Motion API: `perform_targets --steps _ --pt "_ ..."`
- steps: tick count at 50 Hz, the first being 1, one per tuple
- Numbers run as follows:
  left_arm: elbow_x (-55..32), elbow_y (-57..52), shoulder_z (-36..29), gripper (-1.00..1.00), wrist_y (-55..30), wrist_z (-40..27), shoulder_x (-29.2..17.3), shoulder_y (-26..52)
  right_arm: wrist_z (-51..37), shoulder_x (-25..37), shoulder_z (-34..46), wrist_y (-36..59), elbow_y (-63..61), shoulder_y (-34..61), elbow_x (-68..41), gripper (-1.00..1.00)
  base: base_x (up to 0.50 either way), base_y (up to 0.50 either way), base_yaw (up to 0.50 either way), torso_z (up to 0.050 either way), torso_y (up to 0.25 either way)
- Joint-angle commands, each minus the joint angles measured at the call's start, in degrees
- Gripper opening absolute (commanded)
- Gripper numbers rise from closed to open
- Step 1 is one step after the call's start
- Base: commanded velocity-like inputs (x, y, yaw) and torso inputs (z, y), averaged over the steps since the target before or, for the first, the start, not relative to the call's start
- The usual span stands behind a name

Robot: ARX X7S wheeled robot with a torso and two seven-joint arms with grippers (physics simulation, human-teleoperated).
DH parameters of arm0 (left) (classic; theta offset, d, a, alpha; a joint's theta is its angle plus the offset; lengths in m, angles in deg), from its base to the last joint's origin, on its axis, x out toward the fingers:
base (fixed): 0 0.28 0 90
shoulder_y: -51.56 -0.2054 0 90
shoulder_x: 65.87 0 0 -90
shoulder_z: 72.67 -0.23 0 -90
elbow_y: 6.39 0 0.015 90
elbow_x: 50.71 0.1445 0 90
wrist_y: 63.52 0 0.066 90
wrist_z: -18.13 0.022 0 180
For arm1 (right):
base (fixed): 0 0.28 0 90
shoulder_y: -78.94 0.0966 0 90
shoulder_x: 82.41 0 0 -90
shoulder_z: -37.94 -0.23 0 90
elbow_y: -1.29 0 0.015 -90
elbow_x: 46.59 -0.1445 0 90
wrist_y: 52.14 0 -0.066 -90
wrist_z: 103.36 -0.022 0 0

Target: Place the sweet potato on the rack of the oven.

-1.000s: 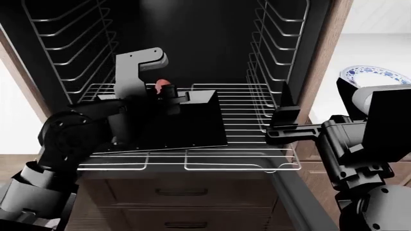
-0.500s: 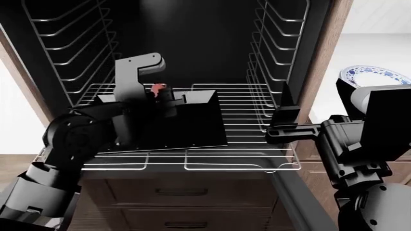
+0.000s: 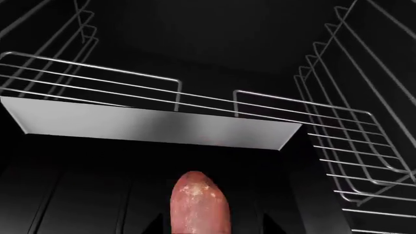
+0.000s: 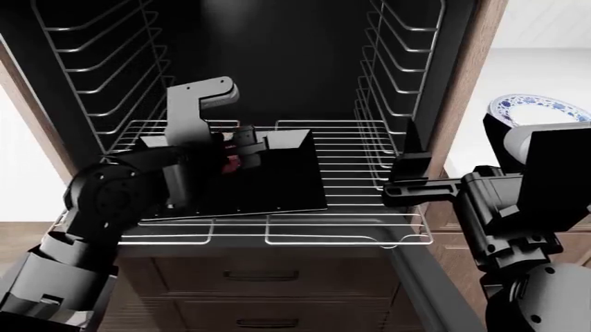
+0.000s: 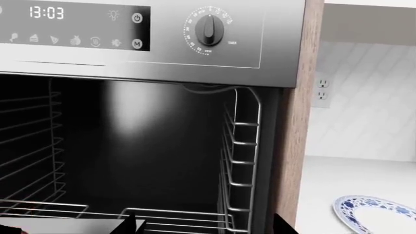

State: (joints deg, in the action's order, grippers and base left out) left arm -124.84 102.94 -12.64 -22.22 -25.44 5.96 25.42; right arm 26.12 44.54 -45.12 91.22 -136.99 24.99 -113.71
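Observation:
The sweet potato is a small reddish tuber let go by my left gripper, which is open around it on the flat black tray. In the left wrist view the sweet potato points toward the tray's grey far edge, with the dark jaws on either side of it. The tray lies on the silver wire rack, pulled partly out of the oven. My right gripper hangs open and holds nothing by the rack's right edge, facing the oven cavity.
Upright wire side guides line both cavity walls. A blue-patterned plate sits on the white counter to the right, also the plate in the right wrist view. Wooden drawers lie below the rack. The oven control panel is above.
My left gripper has let go of the sweet potato, which has come down onto the tray. The right arm has not moved.

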Motion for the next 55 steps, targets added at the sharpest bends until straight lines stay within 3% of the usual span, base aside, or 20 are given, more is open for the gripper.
perform_targets --steps 1,17,31,45,55 --pt "-0.3 -1.3 0.3 1.00 0.9 1.2 -0.3 0.3 0.0 0.1 0.2 -0.2 0.0 0.0 0.1 1.00 0.00 0.00 0.00 0.000 0.000" --pt "-2.4 -7.1 1.7 1.00 0.6 -0.9 -1.4 0.5 -0.3 0.5 -0.1 -0.8 -0.4 -0.5 -0.3 1.00 0.00 0.00 0.00 0.000 0.000" --pt "-19.0 -28.9 7.4 1.00 -7.0 -16.4 -7.4 2.2 -4.6 1.2 -0.5 1.4 -1.3 3.1 -5.6 1.00 0.00 0.00 0.00 0.000 0.000" --pt "-32.2 -42.4 11.6 1.00 -6.5 -27.1 -12.1 1.3 -9.6 2.6 -1.8 2.0 -3.3 4.8 -11.2 1.00 0.00 0.00 0.00 0.000 0.000" --pt "-37.4 -49.7 13.5 1.00 -4.5 -31.2 -14.5 -1.4 -11.3 3.4 -2.8 1.3 -4.7 4.4 -13.1 1.00 0.00 0.00 0.00 0.000 0.000"
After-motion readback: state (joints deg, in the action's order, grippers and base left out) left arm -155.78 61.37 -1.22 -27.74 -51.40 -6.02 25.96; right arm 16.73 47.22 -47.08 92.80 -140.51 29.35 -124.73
